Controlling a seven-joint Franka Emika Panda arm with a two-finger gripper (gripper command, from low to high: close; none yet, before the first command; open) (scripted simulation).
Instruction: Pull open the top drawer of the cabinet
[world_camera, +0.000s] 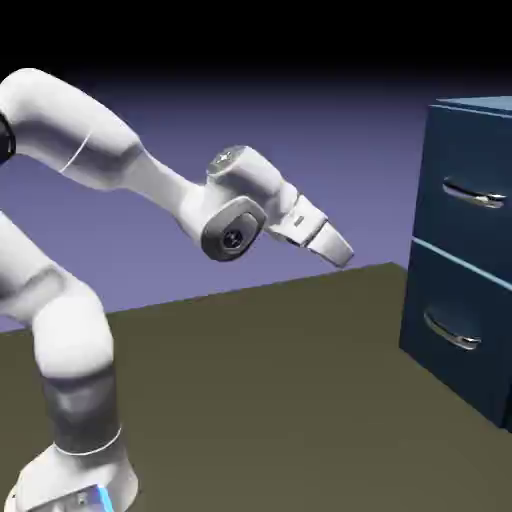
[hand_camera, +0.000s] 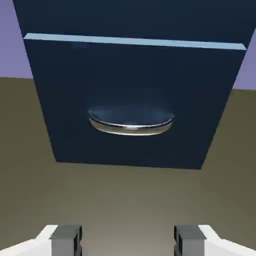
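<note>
Still on approach: the tool (world_camera: 343, 254) hangs released, well short of the cabinet (world_camera: 455, 330), and needs to rise toward the top drawer's handle (world_camera: 474, 195).

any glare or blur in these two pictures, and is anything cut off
Exterior view: evenly lit and sharp, black band along the top, bright glints on both handles, cabinet cropped at the right edge. Hand view: soft sheen on one handle; open gripper cropped at the bottom.
</note>
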